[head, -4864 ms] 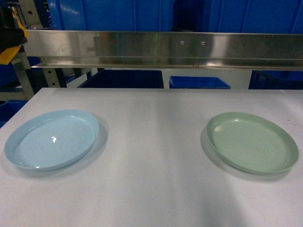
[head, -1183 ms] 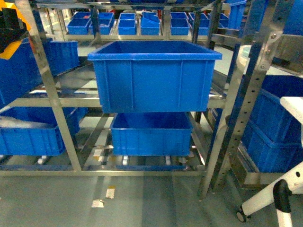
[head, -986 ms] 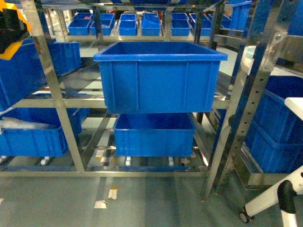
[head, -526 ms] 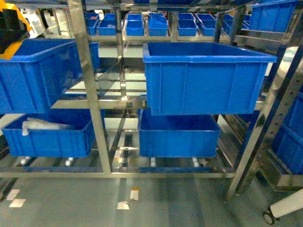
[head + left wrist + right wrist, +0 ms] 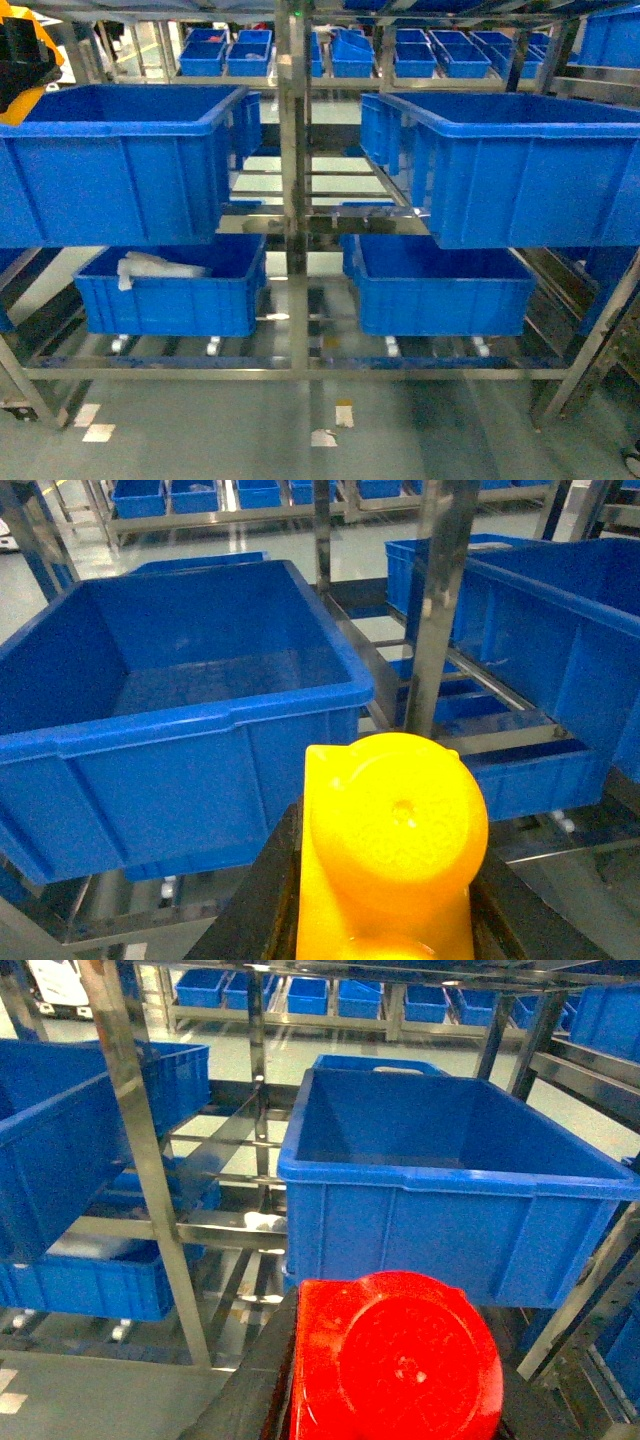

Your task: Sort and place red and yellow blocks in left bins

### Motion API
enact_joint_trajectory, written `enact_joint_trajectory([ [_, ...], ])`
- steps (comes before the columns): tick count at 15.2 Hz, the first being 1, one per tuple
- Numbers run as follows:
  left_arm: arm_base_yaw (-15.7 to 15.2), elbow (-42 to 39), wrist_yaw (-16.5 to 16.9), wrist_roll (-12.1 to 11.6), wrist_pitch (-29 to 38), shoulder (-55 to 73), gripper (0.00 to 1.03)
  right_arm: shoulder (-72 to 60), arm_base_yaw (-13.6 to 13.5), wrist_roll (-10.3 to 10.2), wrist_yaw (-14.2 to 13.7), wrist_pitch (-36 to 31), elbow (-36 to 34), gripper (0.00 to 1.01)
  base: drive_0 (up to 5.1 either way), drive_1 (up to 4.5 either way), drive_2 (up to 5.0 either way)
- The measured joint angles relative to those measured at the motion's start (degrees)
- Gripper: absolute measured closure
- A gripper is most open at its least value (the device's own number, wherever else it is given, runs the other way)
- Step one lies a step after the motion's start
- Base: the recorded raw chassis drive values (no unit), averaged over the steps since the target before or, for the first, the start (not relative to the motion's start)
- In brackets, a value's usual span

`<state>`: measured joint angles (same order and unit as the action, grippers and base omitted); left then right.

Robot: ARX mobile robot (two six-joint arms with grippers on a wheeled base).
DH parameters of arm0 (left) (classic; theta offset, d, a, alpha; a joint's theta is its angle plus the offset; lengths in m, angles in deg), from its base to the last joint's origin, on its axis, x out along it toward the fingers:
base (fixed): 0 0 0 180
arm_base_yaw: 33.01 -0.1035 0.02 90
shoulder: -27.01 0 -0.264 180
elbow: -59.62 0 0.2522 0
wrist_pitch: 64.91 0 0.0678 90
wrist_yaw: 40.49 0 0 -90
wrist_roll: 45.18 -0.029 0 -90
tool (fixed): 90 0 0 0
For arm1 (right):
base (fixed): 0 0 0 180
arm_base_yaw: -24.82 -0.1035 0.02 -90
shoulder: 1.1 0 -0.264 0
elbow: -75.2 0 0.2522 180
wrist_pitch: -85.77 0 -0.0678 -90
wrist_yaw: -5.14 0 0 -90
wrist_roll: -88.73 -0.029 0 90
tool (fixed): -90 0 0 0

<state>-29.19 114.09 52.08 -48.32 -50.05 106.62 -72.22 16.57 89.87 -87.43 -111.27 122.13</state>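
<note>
**Left wrist view: yellow brick clamped, bins ahead**

I see my left gripper [image 5: 385,920] clamped on the glossy yellow studded brick [image 5: 395,830], before the deep blue plastic crate [image 5: 180,695]. My right gripper [image 5: 395,1400] clamps the red round-faced block [image 5: 395,1355].

Warehouse storeroom: steel racking [image 5: 296,190] in rows, stacked with blue crates [image 5: 110,160].

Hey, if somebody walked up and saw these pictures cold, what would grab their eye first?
Probably the two bright bricks up close to the wrist cameras: a yellow block held between the left arm's jaws, and a red block between the right arm's jaws. Behind them, big blue crates on a steel rack fill the scene, with one open upper-left crate and another on the upper right.
</note>
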Motion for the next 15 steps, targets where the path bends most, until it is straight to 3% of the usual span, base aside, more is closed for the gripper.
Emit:
enact_joint_trajectory([
  [2, -0.5, -0.1, -0.5, 0.0, -0.3, 0.1, 0.75, 0.0, -0.6, 0.0, 0.4, -0.1, 0.0, 0.74, -4.9, 2.58, 2.6],
  [5, 0.0, -0.2, 0.0, -0.1, -0.2, 0.0, 0.75, 0.1, -0.3, 0.0, 0.4, 0.1, 0.0, 0.74, 0.0, 0.00, 0.0],
  [15, 0.1, -0.2, 0.0, -0.2, -0.2, -0.1, 0.75, 0.0, -0.3, 0.0, 0.3, 0.1, 0.0, 0.74, -0.1, 4.04, -4.2],
])
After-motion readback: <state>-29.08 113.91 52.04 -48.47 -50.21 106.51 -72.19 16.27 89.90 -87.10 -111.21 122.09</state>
